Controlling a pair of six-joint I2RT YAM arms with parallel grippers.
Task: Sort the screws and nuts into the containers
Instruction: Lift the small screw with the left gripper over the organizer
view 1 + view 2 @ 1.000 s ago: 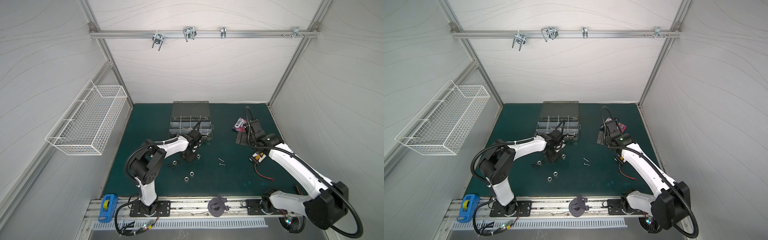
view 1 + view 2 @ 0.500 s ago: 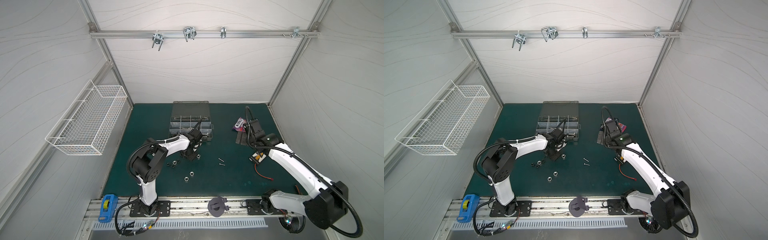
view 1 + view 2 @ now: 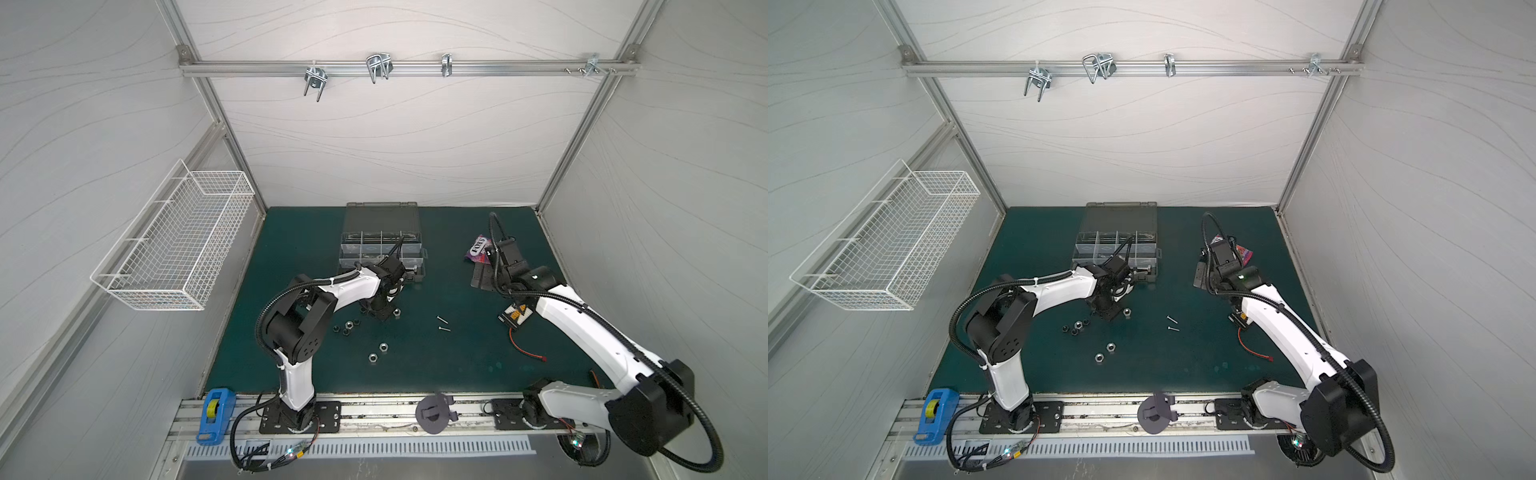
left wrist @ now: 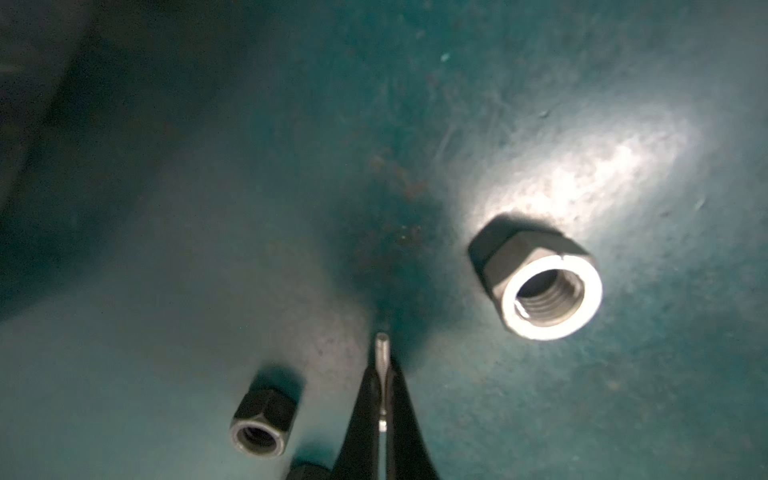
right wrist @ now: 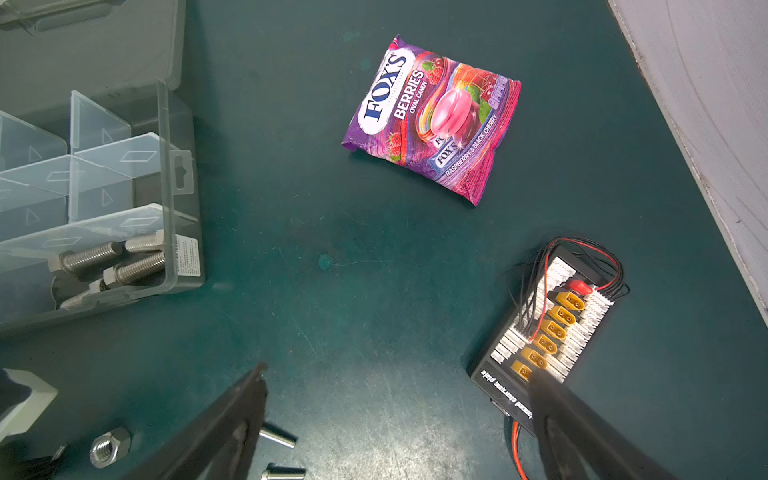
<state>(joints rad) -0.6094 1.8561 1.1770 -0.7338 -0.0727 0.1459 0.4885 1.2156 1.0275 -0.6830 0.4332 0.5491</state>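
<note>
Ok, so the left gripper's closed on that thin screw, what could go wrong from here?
1. The left gripper is shut on the thin screw only near its very tips, so the screw could pivot or slip out on the lift.
2. The silver nut and the small black nut lie close on either side of it; a sideways move might knock them away.

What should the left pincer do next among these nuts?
Probably lift straight up a little. The left pincer is shut on a thin silver screw at the mat, with a silver nut and a small dark nut lying close on either side; a vertical rise should clear both before swinging to the organizer case.
</note>
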